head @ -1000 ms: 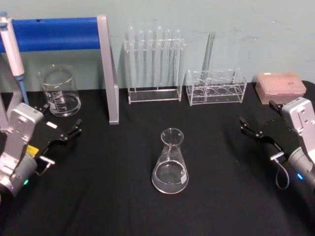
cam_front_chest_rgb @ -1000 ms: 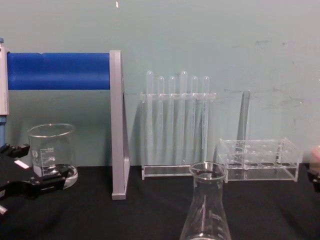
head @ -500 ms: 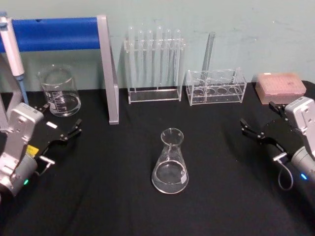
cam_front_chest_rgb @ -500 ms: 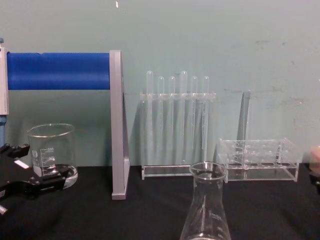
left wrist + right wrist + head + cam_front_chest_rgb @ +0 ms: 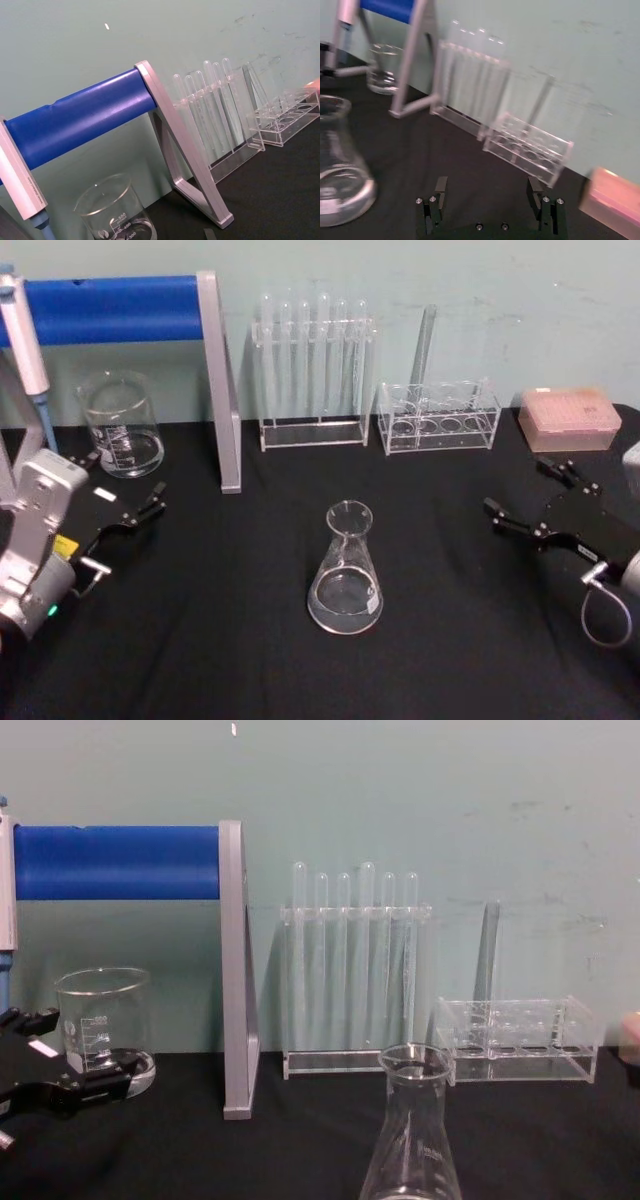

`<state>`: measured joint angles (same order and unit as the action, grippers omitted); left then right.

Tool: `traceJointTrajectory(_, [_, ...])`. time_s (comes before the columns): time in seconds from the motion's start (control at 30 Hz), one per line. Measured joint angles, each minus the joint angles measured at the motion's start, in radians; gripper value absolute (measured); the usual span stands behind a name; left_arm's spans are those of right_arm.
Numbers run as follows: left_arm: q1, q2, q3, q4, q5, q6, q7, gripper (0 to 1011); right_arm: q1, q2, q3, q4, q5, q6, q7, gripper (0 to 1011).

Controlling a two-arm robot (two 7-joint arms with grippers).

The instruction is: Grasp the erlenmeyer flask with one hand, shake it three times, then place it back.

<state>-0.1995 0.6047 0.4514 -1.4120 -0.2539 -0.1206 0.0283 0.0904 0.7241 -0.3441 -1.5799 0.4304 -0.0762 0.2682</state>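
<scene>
Head view: black table (image 5: 200,640) recorded across the whole foreground, set against a pale green wall.

Blue-barred stand (image 5: 110,308) noted at rear left, its grey upright resting on the table edge of the wall side.

Tube rack (image 5: 313,380) is placed just right of that upright, with tall tubes held upright. Low rack (image 5: 438,420) is set beside it, to the right, with one long tube standing in it.

Left gripper (image 5: 122,480) is seen at the left edge, low over the table, near the beaker (image 5: 122,425); its fingers are spread and nothing is held.

Right gripper (image 5: 517,485) is seen at the right edge, pointed toward the centre. Its fingers are spread wide, as confirmed in the right wrist view, and nothing is between them.

Pink box (image 5: 568,418) is located at rear right, beyond the right gripper.

Beaker is stood upright at rear left, under the blue bar.

Flask (image 5: 346,570) is stood upright on the table at centre, in front of the racks, between the two grippers and well apart from both. No contact with either is observed.
</scene>
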Motion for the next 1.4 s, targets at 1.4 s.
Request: traceJointTrajectory(1.4, [0.000,0.000,0.000,0.000,0.000,0.000,0.000,1001,0.125,-0.077,-0.130,0.047,0.132,0.073,0.456,1003])
